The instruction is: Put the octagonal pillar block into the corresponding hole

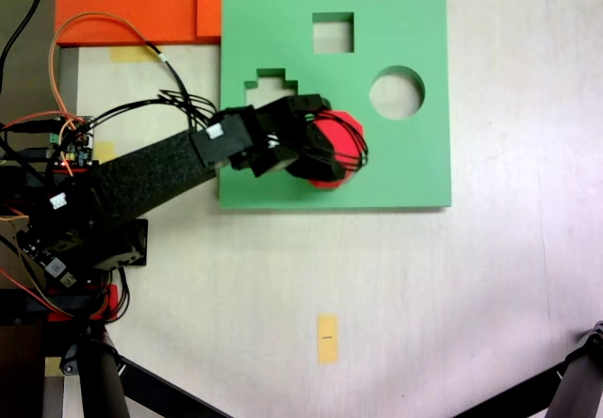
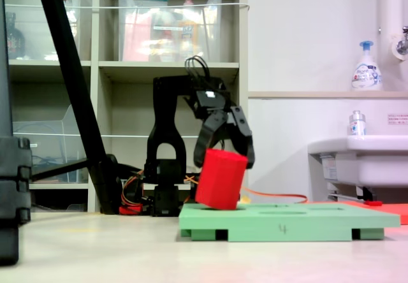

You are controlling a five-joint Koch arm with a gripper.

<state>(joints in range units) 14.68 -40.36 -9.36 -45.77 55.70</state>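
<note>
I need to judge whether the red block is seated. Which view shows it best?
The second exterior view: the octagonal pillar block shows side-on, tilted, its lower end at the green board. In the first exterior view the tool covers most of it.

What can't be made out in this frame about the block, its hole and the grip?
- Octagonal hole: in the first exterior view the gripper and red block cover it; in the second exterior view the green board is edge-on.
- How deep the tilted block sits.
- Finger contact: blurred.
</note>
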